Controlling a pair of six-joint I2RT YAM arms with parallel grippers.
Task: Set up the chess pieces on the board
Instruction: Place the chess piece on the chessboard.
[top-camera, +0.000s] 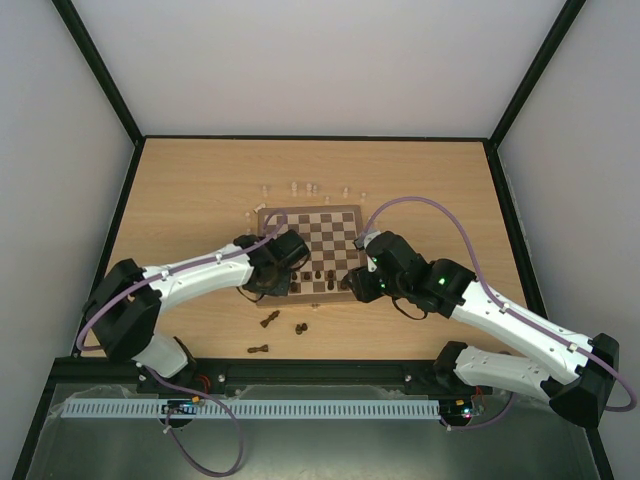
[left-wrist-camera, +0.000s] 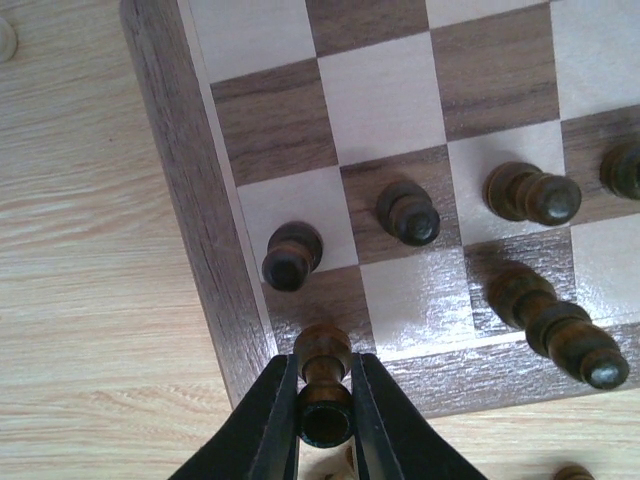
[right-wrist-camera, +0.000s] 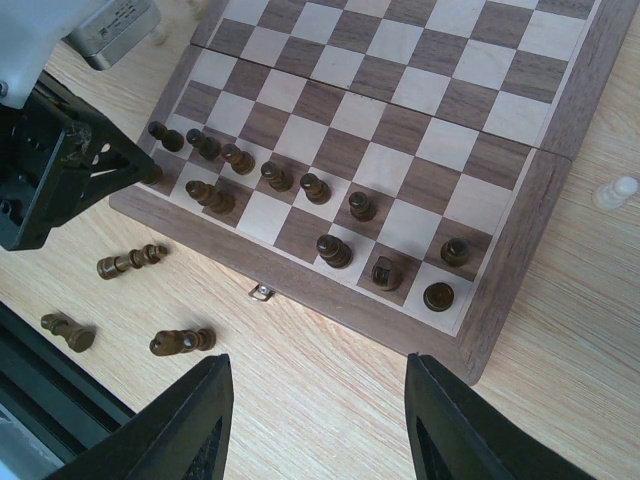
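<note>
The chessboard (top-camera: 315, 225) lies mid-table; it also shows in the left wrist view (left-wrist-camera: 190, 190) and the right wrist view (right-wrist-camera: 520, 240). My left gripper (left-wrist-camera: 325, 405) is shut on a dark brown chess piece (left-wrist-camera: 324, 375), upright over the board's near-left corner square. Dark pieces (left-wrist-camera: 292, 255) stand on the two near rows, one tall piece (left-wrist-camera: 560, 330) among them. My right gripper (right-wrist-camera: 315, 420) is open and empty, above bare table just off the board's near edge. Three dark pieces (right-wrist-camera: 130, 262) lie toppled on the table there. Cream pieces (top-camera: 305, 188) stand beyond the far edge.
Loose dark pieces (top-camera: 270, 320) lie on the table between the board and the arm bases. A small metal clasp (right-wrist-camera: 261, 291) sticks out of the board's near edge. A cream piece (right-wrist-camera: 615, 190) lies right of the board. Black frame rails bound the table.
</note>
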